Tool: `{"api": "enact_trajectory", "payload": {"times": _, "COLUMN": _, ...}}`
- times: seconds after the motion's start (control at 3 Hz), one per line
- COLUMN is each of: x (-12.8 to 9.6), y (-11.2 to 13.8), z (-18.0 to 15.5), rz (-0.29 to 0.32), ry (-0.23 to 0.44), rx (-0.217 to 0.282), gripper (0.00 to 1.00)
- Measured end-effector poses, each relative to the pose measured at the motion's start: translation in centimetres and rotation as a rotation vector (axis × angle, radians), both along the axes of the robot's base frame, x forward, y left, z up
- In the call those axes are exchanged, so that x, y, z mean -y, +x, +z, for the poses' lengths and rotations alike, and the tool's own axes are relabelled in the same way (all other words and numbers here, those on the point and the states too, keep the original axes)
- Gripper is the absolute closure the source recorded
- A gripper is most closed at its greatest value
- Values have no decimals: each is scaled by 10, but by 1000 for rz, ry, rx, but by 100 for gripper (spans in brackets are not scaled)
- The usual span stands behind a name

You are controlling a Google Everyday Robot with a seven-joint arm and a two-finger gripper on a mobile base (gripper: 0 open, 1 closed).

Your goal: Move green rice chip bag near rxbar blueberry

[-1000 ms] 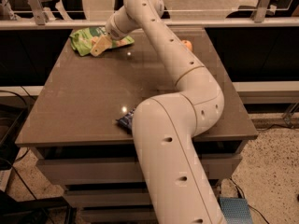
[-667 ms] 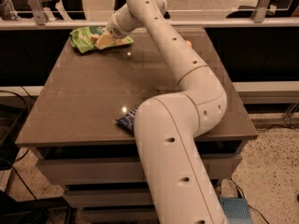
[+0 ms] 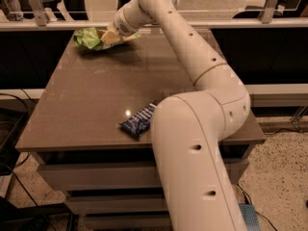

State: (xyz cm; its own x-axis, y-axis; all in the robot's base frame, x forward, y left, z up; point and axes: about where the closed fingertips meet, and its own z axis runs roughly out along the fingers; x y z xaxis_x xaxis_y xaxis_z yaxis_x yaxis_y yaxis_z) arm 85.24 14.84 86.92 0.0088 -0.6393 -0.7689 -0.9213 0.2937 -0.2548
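Green rice chip bag (image 3: 88,37) hugs far edge, pincer (image 3: 110,35) seemingly touching

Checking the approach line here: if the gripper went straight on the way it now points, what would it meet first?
The green rice chip bag: the gripper, at the table's far left corner, points left and down at it, apparently touching, though depth is unclear.

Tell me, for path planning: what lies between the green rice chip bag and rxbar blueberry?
Bare tabletop only, in the camera view; the gripper is at the green rice chip bag.
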Motion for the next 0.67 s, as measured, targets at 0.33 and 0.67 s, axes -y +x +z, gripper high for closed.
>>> {"api": "enact_trajectory", "payload": {"times": 0.33, "x": 22, "y": -24, "z": 43, "rz": -3, "ry": 45, "rx": 67, "gripper": 100}}
{"api": "enact_trajectory", "payload": {"times": 0.67, "x": 59, "y": -67, "z": 109, "rz": -38, "ry": 101, "rx": 171, "gripper": 100}}
